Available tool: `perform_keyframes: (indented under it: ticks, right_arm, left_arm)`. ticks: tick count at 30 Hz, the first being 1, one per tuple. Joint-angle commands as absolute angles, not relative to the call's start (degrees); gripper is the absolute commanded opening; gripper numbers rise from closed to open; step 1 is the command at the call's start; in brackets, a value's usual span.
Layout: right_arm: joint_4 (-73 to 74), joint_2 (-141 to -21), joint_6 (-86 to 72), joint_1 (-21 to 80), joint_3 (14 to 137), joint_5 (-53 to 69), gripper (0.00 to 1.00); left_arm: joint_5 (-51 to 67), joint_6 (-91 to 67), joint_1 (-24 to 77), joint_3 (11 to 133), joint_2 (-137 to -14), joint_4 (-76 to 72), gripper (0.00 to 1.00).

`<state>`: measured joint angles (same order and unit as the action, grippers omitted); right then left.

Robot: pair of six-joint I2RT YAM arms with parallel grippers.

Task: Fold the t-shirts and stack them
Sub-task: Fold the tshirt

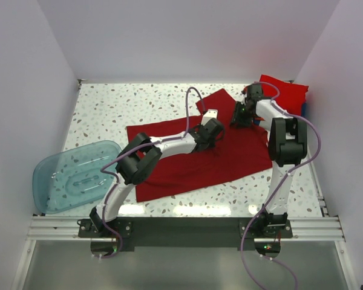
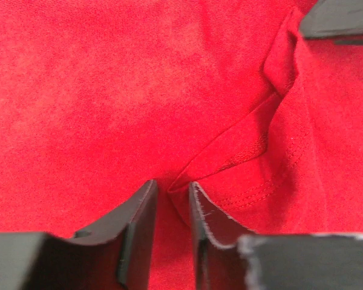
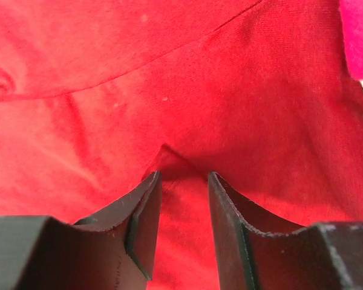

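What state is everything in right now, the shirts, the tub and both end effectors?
Red shirt: spread out, mostly flat.
Shirt stack: folded, far right corner.
Tub: at the table's left edge, apart from the shirts.
Left end effector: closing on a red shirt fold.
Right end effector: partly open over bunched red shirt cloth.

A plain dark red t-shirt (image 1: 187, 163) lies spread flat and mostly smooth on the desk (image 1: 127, 103), turned slightly askew. One sleeve reaches out just beyond the left end effector (image 1: 213, 132). A ridge of its cloth along a stitched edge lies between that end effector's parted fingers. A small puckered peak of the same shirt rises between the fingers of the right end effector (image 1: 242, 116). Beyond and to the right of the right end effector, a folded bright red t-shirt (image 1: 287, 90) rests in the far corner. A magenta t-shirt (image 3: 358, 36) shows at the edge, just beside the red cloth.
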<state>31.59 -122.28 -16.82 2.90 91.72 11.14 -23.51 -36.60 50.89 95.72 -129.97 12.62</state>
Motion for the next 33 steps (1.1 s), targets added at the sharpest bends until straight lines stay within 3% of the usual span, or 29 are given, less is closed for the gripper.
perform_keyframes:
  ticks: [1,10,16,26,33]
  right_arm:
    - [31.0,-124.1,-15.6,3.0,94.0,10.0,0.4]
    - [31.6,-124.4,-14.9,2.9,94.0,8.5,0.24]
    - [32.2,-123.8,-14.9,3.0,93.3,8.4,0.19]
    - [31.4,-119.9,-14.9,3.0,90.9,9.6,0.26]
    - [32.1,-121.0,-14.7,3.0,91.1,11.1,0.25]
  left_arm:
    - [-22.9,-37.1,50.5,94.6,-128.3,9.6,0.31]
    - [-23.6,-37.4,50.1,93.1,-126.6,9.5,0.08]
    - [-23.9,-37.4,49.7,92.0,-125.2,9.4,0.01]
    - [-23.7,-37.4,49.5,91.8,-125.1,9.5,0.0]
    - [-23.9,-37.4,49.5,91.8,-125.0,9.8,0.0]
